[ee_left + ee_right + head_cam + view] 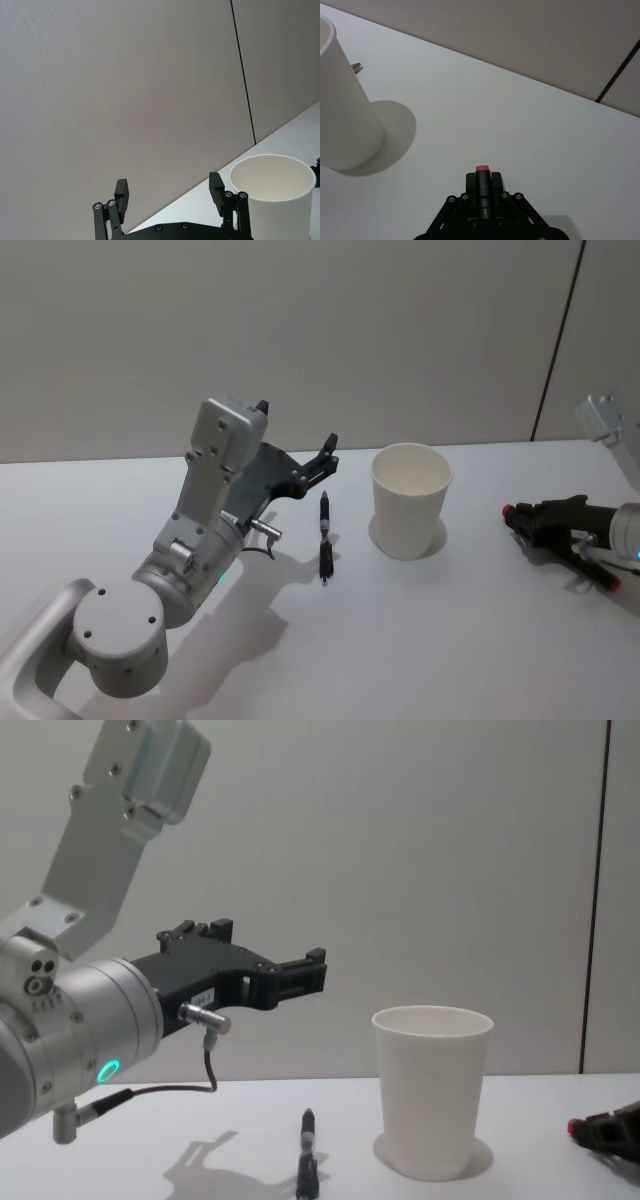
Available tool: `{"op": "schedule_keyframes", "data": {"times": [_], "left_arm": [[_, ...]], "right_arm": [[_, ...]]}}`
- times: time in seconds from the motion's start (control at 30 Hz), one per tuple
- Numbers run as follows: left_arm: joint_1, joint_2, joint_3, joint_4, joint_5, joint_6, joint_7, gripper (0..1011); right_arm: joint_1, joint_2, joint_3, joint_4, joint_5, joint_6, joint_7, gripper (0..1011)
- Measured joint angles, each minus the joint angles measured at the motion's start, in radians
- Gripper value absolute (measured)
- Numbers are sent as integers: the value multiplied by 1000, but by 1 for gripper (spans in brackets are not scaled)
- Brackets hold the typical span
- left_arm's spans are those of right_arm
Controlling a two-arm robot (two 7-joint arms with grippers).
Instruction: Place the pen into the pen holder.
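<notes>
Not in the cup (410,502): one pen (325,538) flat on the table (470,650), dark and slim, just beside the cup on the robot's left side, apart from it, lengthwise roughly away from the robot. Cup upright, white, tapered, with a rolled rim, nothing seen inside as far as its mouth shows. Above the table and left of the pen, left gripper (169,186) raised clear of the surface, higher than the cup's rim in the chest view, fingers spread wide with nothing between them, aimed forward at the wall rather than down at the pen. Well off to the cup's right, right gripper (482,176) low against the table, fingers pressed close about a dark red-tipped pen. Judged from this: the red-tipped pen already gripped, with the rest of the task left, namely lifting, carrying over the rim and letting go; probably the right arm's job, having that pen in its grip. No brand or lettering legible anywhere: cup blank, pen unmarked as far as can be told, a small pale label (203,997) on the left gripper's black body too small to read, and a green ring light (105,1070) on the left arm.
</notes>
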Motion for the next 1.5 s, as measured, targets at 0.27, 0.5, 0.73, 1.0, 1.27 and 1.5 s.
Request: {"op": "schedule_keyframes", "data": {"times": [0.27,0.5,0.73,1.0,1.27,1.5], "left_arm": [[0,0,0,0,0,0,0,1001],[0,0,0,0,0,0,0,1001],[0,0,0,0,0,0,0,1001],[0,0,0,0,0,0,0,1001],[0,0,0,0,0,0,0,1001],[0,0,0,0,0,0,0,1001]], "right_arm": [[0,0,0,0,0,0,0,171],[0,0,0,0,0,0,0,171],[0,0,0,0,0,0,0,171],[0,0,0,0,0,0,0,171],[0,0,0,0,0,0,0,171],[0,0,0,0,0,0,0,171]]}}
